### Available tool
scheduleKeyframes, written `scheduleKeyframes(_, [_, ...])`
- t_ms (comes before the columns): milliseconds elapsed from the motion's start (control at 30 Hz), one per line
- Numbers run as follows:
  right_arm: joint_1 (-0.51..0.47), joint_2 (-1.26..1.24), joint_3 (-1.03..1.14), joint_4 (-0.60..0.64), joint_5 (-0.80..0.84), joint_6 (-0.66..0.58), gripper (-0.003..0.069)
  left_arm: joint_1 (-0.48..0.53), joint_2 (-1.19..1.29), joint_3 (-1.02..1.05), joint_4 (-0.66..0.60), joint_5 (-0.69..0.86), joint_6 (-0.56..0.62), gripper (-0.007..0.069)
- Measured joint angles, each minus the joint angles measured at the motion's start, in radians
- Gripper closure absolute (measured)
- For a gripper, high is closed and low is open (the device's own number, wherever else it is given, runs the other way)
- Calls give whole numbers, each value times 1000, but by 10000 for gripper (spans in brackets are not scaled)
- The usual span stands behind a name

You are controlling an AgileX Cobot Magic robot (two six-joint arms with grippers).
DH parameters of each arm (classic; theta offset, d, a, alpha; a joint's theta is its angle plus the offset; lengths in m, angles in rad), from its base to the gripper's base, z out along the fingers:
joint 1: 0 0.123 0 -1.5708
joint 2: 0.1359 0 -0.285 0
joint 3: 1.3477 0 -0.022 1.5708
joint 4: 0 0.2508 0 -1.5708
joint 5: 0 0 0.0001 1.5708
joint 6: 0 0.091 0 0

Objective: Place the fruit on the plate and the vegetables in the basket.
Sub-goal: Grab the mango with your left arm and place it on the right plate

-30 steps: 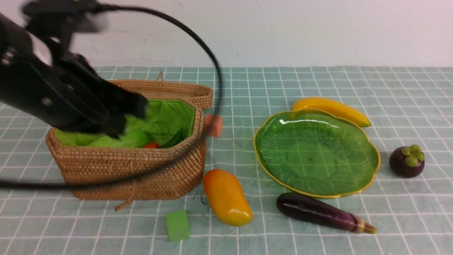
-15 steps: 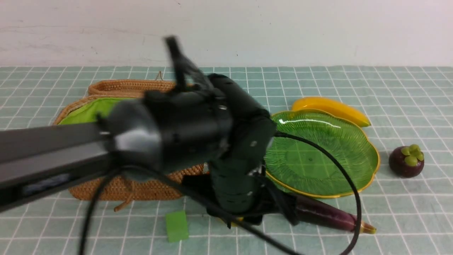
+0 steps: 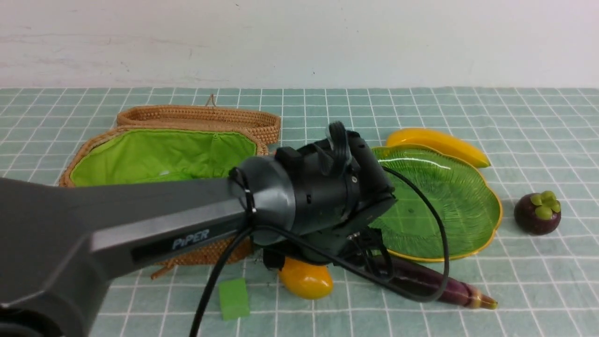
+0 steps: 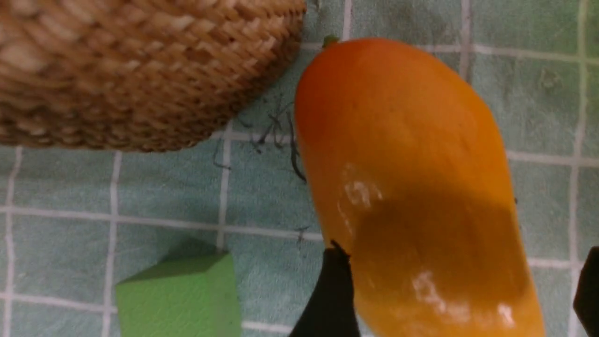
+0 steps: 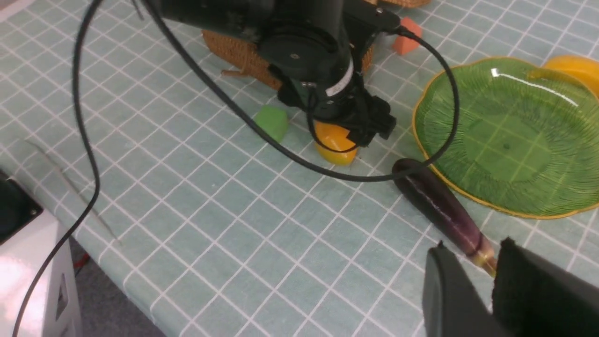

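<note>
Just right of the basket point(image 3: 213, 252) lies the one mango point(image 3: 305, 281), its far half hidden under the left gripper point(image 4: 461, 262), jaws wide astride it. One banana point(image 3: 435, 142), one mangosteen point(image 3: 537, 214) and one eggplant point(image 3: 435, 283) ring the plate point(image 3: 468, 187); the right gripper point(image 5: 484, 281) is narrowly parted, holding nothing.

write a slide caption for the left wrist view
Open left tool over the mango on the checked cloth, with the basket and a green cube alongside.

Basket point(image 4: 140, 70), green cube point(image 4: 178, 299) and eggplant point(image 5: 444, 206) crowd the mango point(image 4: 407, 187); its near side is free.
</note>
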Motion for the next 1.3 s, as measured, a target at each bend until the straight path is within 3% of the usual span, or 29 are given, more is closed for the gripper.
scheduleKeyframes(300, [0,-41,6,19,9,-27,490,0,86,0,11,-26,-34,58])
scheduleKeyframes(467, [0,-65,6,19,10,-28,487,0,83,0,-2,-27,-34,135])
scheduleKeyframes(733, [0,-68,6,18,-2,-29,484,-1,49,-20,13,7,13,135])
scheduleKeyframes(867, [0,-68,6,-28,-13,-9,482,-46,-3,-97,3,11,176,135])
scheduleKeyframes(1000, [0,-68,6,-145,-47,97,480,-78,-13,-238,-67,-87,528,135])
scheduleKeyframes(1100, [0,-68,6,-256,-53,203,480,-40,53,-364,-166,-105,758,135])
scheduleKeyframes(1300, [0,-68,6,-280,-27,248,477,68,234,-515,-242,-99,928,135])
